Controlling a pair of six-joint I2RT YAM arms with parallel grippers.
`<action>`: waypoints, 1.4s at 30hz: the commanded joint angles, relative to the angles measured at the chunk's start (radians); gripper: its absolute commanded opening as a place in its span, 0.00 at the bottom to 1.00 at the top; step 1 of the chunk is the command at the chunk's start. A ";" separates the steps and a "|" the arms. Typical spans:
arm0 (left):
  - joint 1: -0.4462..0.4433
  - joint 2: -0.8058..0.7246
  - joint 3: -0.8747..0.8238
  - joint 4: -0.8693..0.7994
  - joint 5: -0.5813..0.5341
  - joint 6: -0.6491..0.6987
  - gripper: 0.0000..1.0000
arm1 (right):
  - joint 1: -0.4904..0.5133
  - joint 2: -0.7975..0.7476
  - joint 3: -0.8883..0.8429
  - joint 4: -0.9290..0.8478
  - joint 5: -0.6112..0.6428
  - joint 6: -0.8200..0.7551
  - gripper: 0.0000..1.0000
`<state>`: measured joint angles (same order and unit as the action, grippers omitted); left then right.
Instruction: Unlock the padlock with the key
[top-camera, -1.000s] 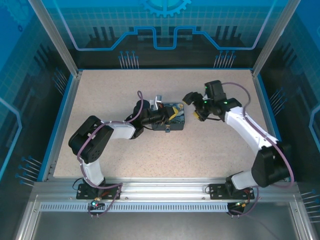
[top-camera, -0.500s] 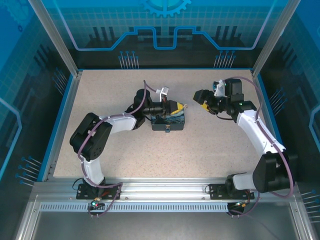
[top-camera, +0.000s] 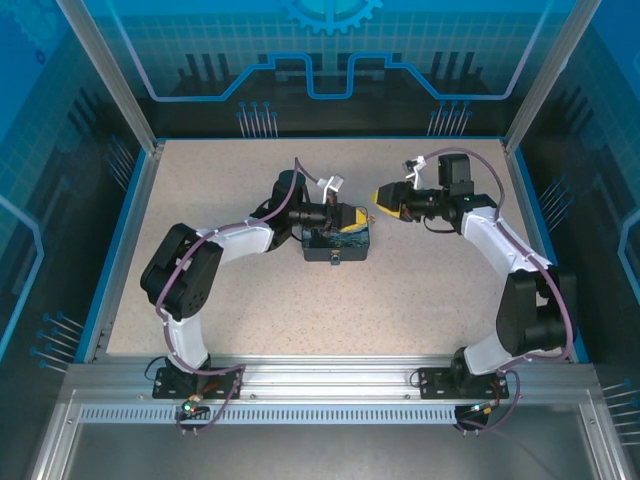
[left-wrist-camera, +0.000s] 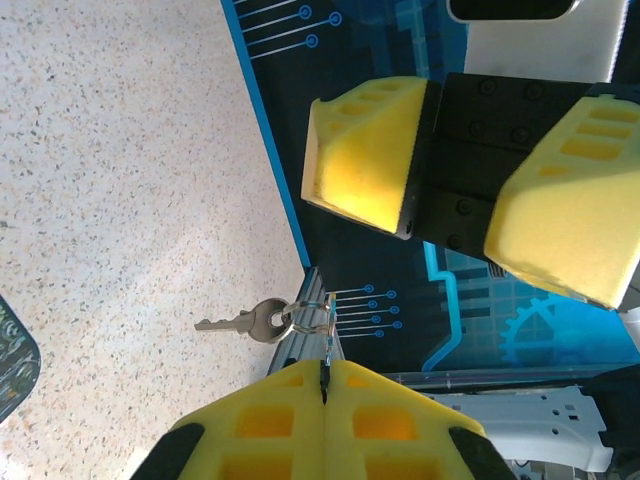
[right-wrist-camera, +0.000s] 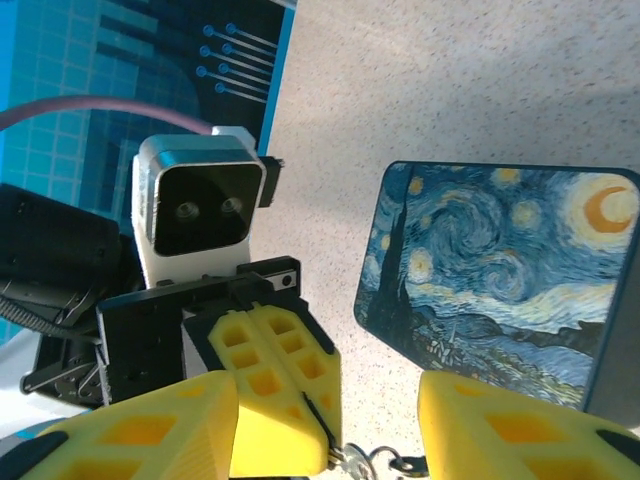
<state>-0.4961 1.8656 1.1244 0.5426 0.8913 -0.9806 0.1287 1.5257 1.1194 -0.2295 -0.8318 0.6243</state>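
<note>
Key: the tiny thin grey metal key (left-wrist-camera: 245, 323) is hung from a small silvery wire ring (left-wrist-camera: 308, 315), just off the tips of the left claw (left-wrist-camera: 325, 385) and held up off the speckled beige surface (left-wrist-camera: 120, 180).
Key axis: in the left wrist view the long axis is laid almost level across the picture. The blade is pointed to picture-left, away from the ring, and the round bow is turned towards the ring.
Padlock: a tiny silvery-grey metal padlock cannot be made out for certain. A sliver of bright metal is seen pinched at the left fingertips beside the ring, and whether it is the padlock's body or shackle cannot be told.
Left claw: clenched, its yellow pads pressed flat together on that sliver of metal, so that ring and key are carried with it.
Right claw: the right claw (left-wrist-camera: 455, 185) is released, its yellow fingers stood apart with nothing gripped. It is faced tip to tip with the left claw and is near it but apart.
Box: a dark-blue box printed with a swirling night sky (right-wrist-camera: 500, 290) is lain on the surface just beside and below the two claws. It is not touched by the key.
Step in hand: judged to be the approach for taking the dangling key, with insertion not yet begun.
Next move: the open fingers are to be brought around the bow and shut on it squarely. The blade must be left free and pointed along a known line, since a loosely swinging key is easily missed or twisted.
</note>
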 joint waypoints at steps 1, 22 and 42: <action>0.004 -0.022 0.028 -0.030 0.020 0.040 0.00 | 0.020 0.008 -0.008 0.046 -0.072 -0.014 0.47; 0.002 -0.017 0.052 -0.007 0.008 0.015 0.00 | 0.009 -0.004 -0.109 0.045 -0.109 -0.055 0.37; -0.026 0.013 0.077 0.008 0.012 -0.006 0.00 | -0.035 -0.022 -0.133 0.117 -0.188 -0.018 0.25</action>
<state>-0.5114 1.8660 1.1610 0.5282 0.8875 -0.9730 0.1055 1.5131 0.9787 -0.1329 -0.9825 0.6014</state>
